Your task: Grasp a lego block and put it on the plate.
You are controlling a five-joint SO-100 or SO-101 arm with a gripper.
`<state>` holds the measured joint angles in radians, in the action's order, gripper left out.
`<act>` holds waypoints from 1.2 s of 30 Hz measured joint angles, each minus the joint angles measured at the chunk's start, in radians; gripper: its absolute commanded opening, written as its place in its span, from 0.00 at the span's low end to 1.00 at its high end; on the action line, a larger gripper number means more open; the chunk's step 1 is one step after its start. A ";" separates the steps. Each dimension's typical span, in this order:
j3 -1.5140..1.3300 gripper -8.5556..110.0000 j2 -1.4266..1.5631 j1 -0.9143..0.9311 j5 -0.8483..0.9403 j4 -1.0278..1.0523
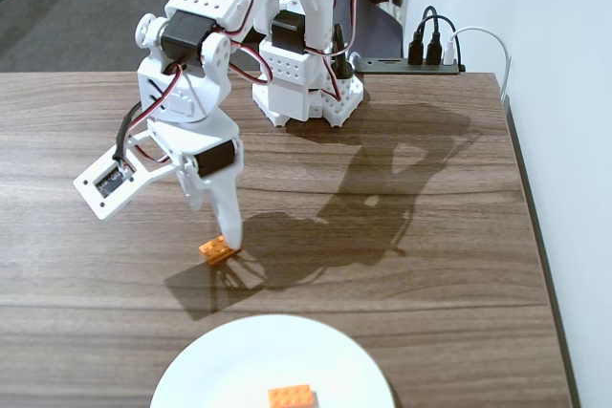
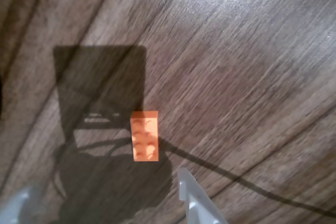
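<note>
Lego block (image 2: 145, 135) flat on table (image 1: 430, 236) | just ahead of tool (image 2: 113, 195) fingertips, untouched | tool spread apart, empty

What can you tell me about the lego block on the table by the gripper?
The lego block is a small orange plastic brick with two rows of round studs facing up, lying flat on the brown wood-grain table. In the fixed view it sits right at the tip of the gripper, short of the white plate, partly in the arm's shadow. In the wrist view one white fingertip is close to the block's corner but apart from it; nothing grips it.
</note>
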<state>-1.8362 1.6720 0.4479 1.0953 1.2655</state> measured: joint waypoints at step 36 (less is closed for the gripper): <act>-0.011 0.37 -0.192 0.020 0.198 -0.126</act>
<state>-1.8469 1.4803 0.4679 1.2931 1.1397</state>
